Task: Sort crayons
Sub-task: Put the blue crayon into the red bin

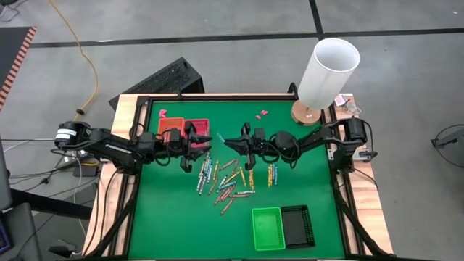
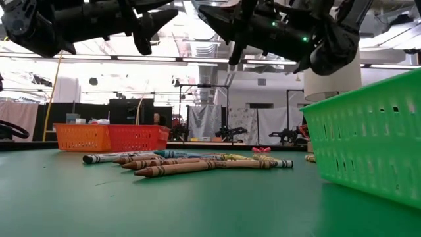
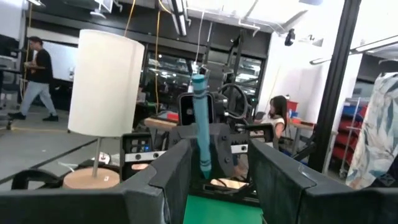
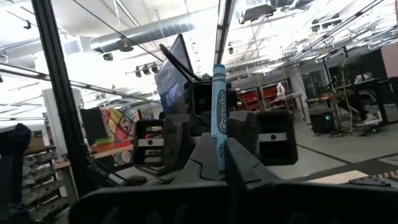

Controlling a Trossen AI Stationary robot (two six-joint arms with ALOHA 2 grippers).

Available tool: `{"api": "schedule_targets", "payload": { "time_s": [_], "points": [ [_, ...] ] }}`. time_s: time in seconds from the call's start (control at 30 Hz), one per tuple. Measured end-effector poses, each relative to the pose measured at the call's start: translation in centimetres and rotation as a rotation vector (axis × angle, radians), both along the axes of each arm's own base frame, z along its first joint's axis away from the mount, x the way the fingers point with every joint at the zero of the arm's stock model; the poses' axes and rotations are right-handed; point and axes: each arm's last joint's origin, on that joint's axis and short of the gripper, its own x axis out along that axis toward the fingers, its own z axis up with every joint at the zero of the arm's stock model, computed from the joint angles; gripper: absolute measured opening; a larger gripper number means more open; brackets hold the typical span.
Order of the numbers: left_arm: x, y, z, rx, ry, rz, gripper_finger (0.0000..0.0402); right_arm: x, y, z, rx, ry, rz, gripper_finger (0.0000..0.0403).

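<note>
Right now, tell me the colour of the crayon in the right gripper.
Blue crayon, standing upright from the right gripper; clearest in the right wrist view.
</note>
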Motion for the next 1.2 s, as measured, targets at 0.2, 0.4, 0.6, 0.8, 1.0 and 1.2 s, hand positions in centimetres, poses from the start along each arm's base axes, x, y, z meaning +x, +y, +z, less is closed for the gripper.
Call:
{"api": "schedule_targets", "payload": {
  "time_s": [0.2, 0.4, 0.6, 0.8, 1.0, 1.2],
  "points": [
    [0.0, 0.0, 0.0, -0.004, -0.001, -0.002, 0.0148, 0.7, 0.2, 0.2, -0.004, 0.039, 0.007, 0.0001],
    [0.0, 0.0, 0.0, -0.011, -0.001, -0.005, 0.0148, 1.9, 1.0, 1.0, -0.053, 0.087, 0.015, 0.0001],
    [0.0, 0.0, 0.0, -0.010, -0.001, -0.013, 0.0148, 2.4, 1.1, 1.4, -0.066, 0.104, 0.031, 0.0001],
    [0.0, -0.1, 0.0, -0.007, -0.001, -0.040, 0.0148, 2.4, 0.8, 1.3, -0.063, 0.110, 0.024, 0.0001],
    [0.0, -0.1, 0.0, -0.007, -0.002, -0.039, 0.0148, 2.5, 0.9, 1.1, -0.062, 0.134, 0.026, 0.0001],
    [0.5, -0.1, 0.7, 0.005, -0.017, -0.036, 0.0132, 2.5, 0.8, 1.1, -0.062, 0.132, 0.024, 0.0001]
  ]
}}
